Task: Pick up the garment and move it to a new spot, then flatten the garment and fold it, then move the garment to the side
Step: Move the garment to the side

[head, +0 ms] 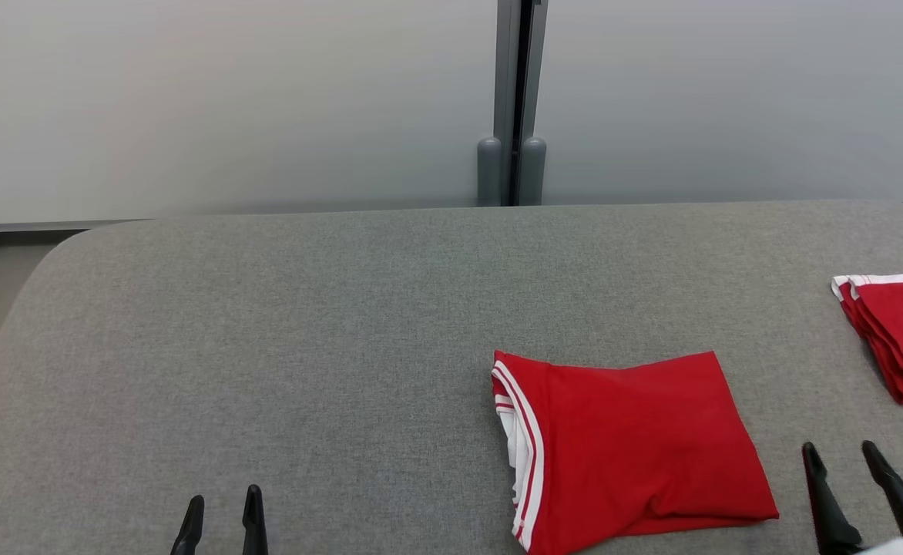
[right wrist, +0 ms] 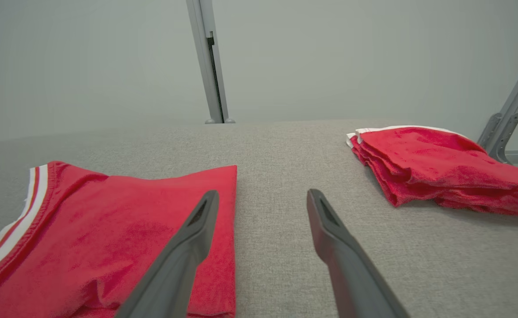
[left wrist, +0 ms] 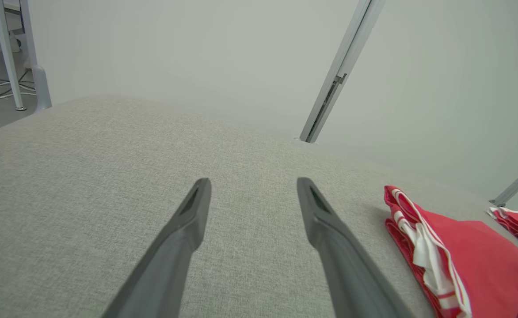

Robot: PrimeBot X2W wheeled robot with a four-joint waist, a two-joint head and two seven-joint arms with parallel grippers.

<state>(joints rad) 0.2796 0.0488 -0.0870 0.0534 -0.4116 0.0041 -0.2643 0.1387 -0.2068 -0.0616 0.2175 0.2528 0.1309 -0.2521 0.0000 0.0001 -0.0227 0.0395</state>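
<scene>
A folded red garment (head: 629, 443) with white-striped trim lies flat on the grey table (head: 305, 347), right of centre near the front edge. In the left wrist view the garment (left wrist: 475, 260) lies to the right, and in the right wrist view it (right wrist: 108, 247) lies at the lower left. My left gripper (head: 223, 497) stands open at the lower left, well apart from the garment, nothing between its fingers (left wrist: 192, 212). Just right of the garment, my right gripper (head: 839, 452) is open and empty; both fingers hang over bare table.
Another folded stack of red cloth (head: 894, 331) with white trim lies at the table's far right edge, also in the right wrist view (right wrist: 436, 165). A pale wall with a grey post (head: 517, 100) stands behind the table. The table's left half is bare grey fabric.
</scene>
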